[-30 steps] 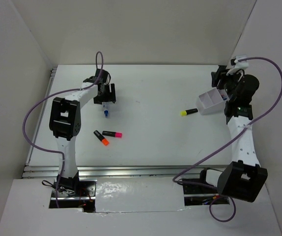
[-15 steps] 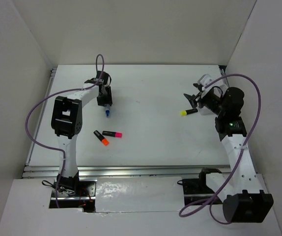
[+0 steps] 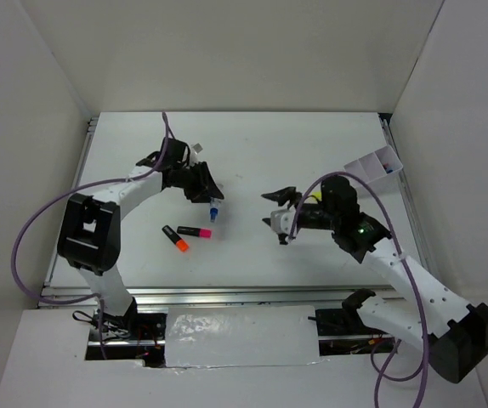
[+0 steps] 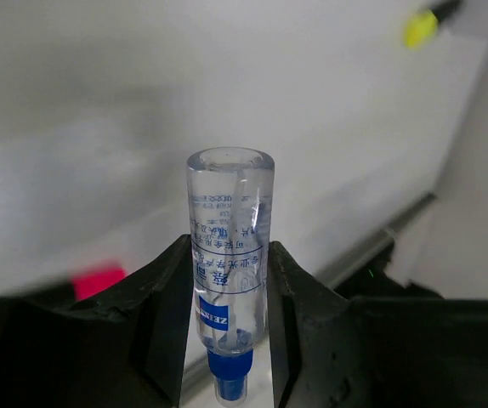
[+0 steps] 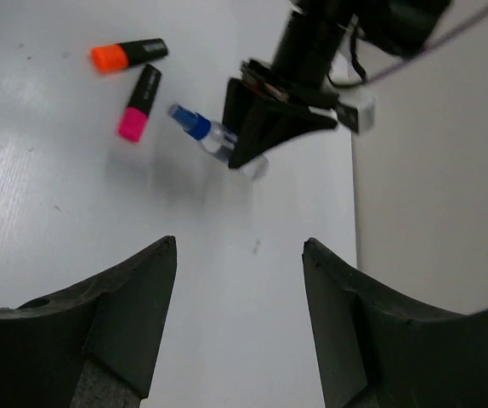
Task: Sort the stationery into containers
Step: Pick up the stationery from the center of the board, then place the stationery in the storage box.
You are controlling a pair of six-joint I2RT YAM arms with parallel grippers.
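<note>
The orange highlighter point(image 3: 176, 238) and the pink highlighter point(image 3: 194, 231) lie just beside each other on the bench point(image 3: 252, 144), at 8 o'clock from its middle in your top view. At 1 o'clock from them, your left gripper point(image 3: 203, 187) is clamped on the clear blue-capped bottle point(image 4: 227, 280), cap pointing to 5 o'clock. Right of centre, your right gripper point(image 5: 239, 255) stands apart, holding nothing. The white box point(image 3: 371, 164) sits at 2 o'clock, near the bench edge.
</note>
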